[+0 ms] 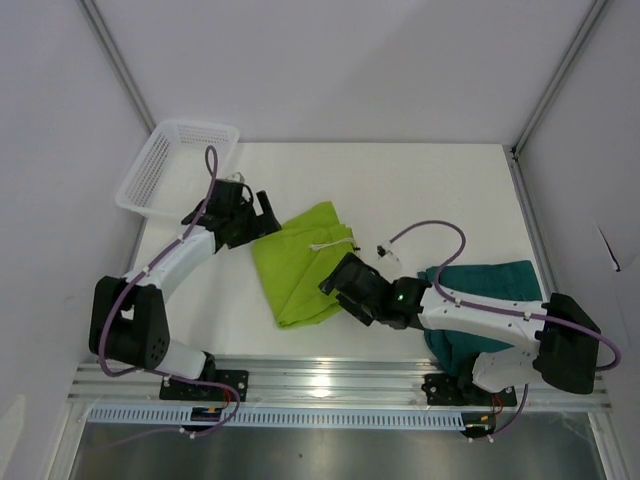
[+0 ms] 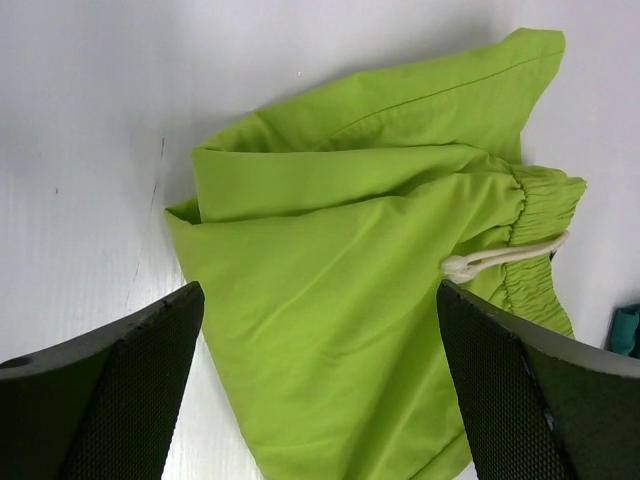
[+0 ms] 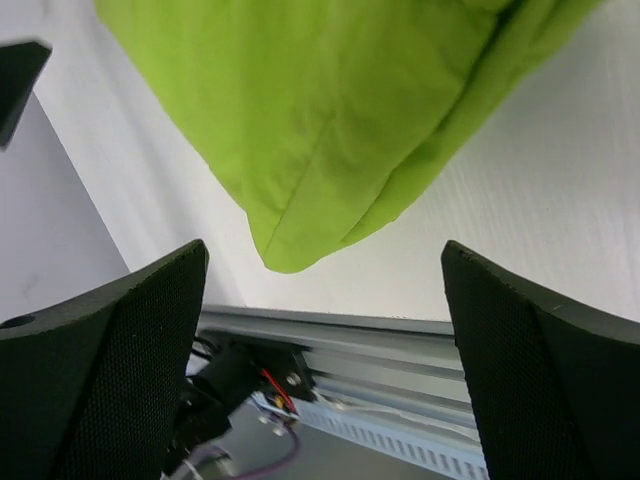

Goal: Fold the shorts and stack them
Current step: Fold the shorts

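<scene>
The lime shorts (image 1: 300, 265) lie in the middle of the table (image 1: 420, 190), already doubled over on themselves; their long axis runs from upper right of the overhead picture, where the pale drawstring (image 1: 335, 245) trails off the gathered waist, steeply down toward lower centre, ending in a narrow folded tip.

The left pincer (image 1: 266, 215) sits just beside the cloth's upper left edge, its fingers spread wide and holding nothing; in its own camera the green cloth spreads across the gap between the two fingers and on beyond them. The right pincer (image 1: 332, 283) is just off the lower right edge, equally spread and empty; its camera shows the narrow tip hanging in the upper part of the frame, above the gap. So the two stand on opposite long sides of the shorts, both close, with the cloth between them.

The teal shorts (image 1: 500, 277) lie folded at the right of the table, partly under the right arm, well apart from the lime pair; I'd judge the lime pair must go rightward to stack on them, which favours the right arm's side.
</scene>
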You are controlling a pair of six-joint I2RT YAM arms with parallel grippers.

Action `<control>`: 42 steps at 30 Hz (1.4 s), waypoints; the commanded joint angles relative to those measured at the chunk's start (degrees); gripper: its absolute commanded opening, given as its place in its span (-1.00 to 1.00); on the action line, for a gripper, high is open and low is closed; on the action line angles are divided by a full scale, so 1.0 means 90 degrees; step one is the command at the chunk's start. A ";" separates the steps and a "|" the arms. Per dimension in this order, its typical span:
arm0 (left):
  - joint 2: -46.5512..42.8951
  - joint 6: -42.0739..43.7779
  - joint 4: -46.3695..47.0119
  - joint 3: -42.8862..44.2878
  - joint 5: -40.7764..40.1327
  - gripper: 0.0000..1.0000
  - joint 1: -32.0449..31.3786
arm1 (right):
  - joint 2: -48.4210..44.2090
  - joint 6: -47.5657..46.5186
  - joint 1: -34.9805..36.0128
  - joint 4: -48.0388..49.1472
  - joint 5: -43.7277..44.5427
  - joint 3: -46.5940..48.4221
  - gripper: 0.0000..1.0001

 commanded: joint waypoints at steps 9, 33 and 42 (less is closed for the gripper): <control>-0.1394 -0.0249 -0.0292 -0.0165 -0.0216 0.98 0.0010 | 0.0465 0.3683 0.0613 0.1631 0.1184 -0.1130 0.94; -0.1815 -0.0240 -0.0488 -0.0243 -0.0255 0.98 0.0020 | 0.1688 0.4202 0.0632 0.2648 0.0950 -0.1666 -0.56; -0.1727 -0.0103 0.0223 -0.0887 0.0174 0.97 0.0010 | -0.0060 -0.0450 -0.1201 0.1269 -0.0716 -0.2223 -0.77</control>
